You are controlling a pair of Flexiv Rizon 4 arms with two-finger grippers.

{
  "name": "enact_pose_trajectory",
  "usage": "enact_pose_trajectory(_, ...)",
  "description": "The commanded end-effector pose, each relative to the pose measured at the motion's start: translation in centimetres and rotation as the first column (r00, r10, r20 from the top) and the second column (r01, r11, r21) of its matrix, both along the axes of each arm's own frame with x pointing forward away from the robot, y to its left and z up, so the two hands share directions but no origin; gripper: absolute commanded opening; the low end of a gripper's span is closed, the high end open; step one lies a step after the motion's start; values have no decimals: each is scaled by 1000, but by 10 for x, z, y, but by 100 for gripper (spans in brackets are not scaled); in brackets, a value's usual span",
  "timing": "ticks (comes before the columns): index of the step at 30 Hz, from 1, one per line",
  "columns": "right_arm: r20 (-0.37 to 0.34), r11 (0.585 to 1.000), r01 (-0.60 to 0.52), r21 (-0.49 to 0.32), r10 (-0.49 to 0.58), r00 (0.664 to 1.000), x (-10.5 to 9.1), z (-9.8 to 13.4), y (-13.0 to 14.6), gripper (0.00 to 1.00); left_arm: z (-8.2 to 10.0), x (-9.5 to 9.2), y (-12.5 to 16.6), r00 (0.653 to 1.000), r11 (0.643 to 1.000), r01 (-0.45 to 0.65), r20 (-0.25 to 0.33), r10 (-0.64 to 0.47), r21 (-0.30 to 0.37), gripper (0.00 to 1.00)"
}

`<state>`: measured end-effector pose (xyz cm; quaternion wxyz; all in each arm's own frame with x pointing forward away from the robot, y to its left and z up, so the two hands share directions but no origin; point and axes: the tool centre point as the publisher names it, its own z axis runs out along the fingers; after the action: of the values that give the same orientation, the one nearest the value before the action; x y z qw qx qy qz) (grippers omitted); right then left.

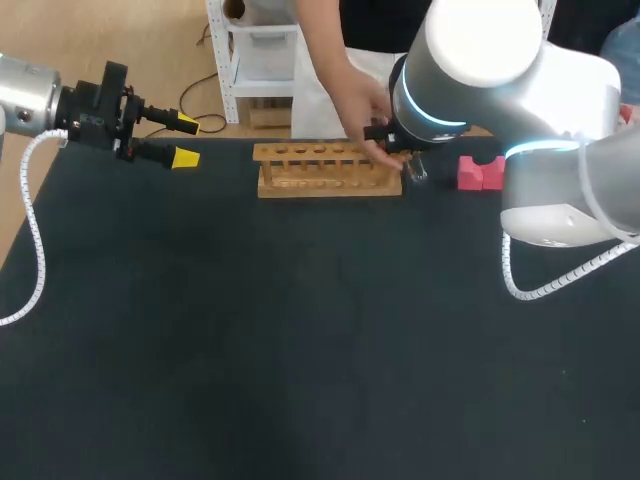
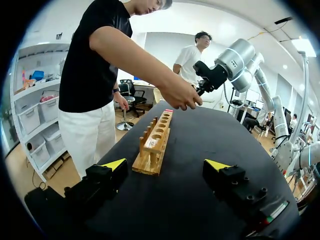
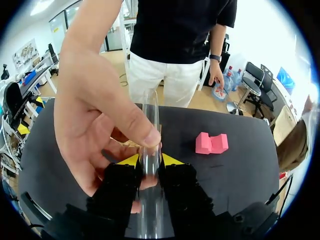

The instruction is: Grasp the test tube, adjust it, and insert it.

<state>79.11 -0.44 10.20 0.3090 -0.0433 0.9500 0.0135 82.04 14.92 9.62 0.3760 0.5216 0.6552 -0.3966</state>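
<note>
Head view
Left arm: the left arm (image 1: 25,100) came in at the far left corner and lay level over the table's (image 1: 300,350) edge, pointing towards the rack.
Left gripper: the left gripper (image 1: 187,140) was released, yellow tips spread, nothing between them, well apart from the rack.
Rack: the wooden rack (image 1: 328,168) stood at the far middle of the table, its row of holes facing up.
Right arm: the right arm (image 1: 480,60) reached in from the right, wrist bent down over the rack's right end.
Right gripper: the right gripper (image 1: 392,140) was mostly hidden under the wrist.
Person's hand: the person's hand (image 1: 362,105) reached across the far edge to the right gripper.
Pink block: the pink block (image 1: 480,172) lay just right of the rack.

Left wrist view
Left gripper: fingers wide apart, with the rack's near end ahead between them, untouched.
Person's hand: it met the right gripper above the rack's far end.

Right wrist view
Test tube: the test tube (image 3: 150,112) stood upright between the yellow tips.
Right gripper: clenched on the test tube from both sides.
Person's hand: the thumb pressed the tube just above the tips, the other fingers curled behind it.
Pink block: on the table ahead, beside the gripper.
</note>
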Motion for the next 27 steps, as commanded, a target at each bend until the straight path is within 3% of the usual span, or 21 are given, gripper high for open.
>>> enact_pose_trajectory(1, 6, 1000, 1, 2, -1, 1000, -2, 0, 0, 0, -1, 0, 0, 1000, 1000, 1, 3, -1, -2, 100)
enact_pose_trajectory(27, -31, 999, -6, 52, 7, 999, 3, -29, 14, 0, -1, 0, 0, 1000, 1000, 1, 3, -1, -2, 100)
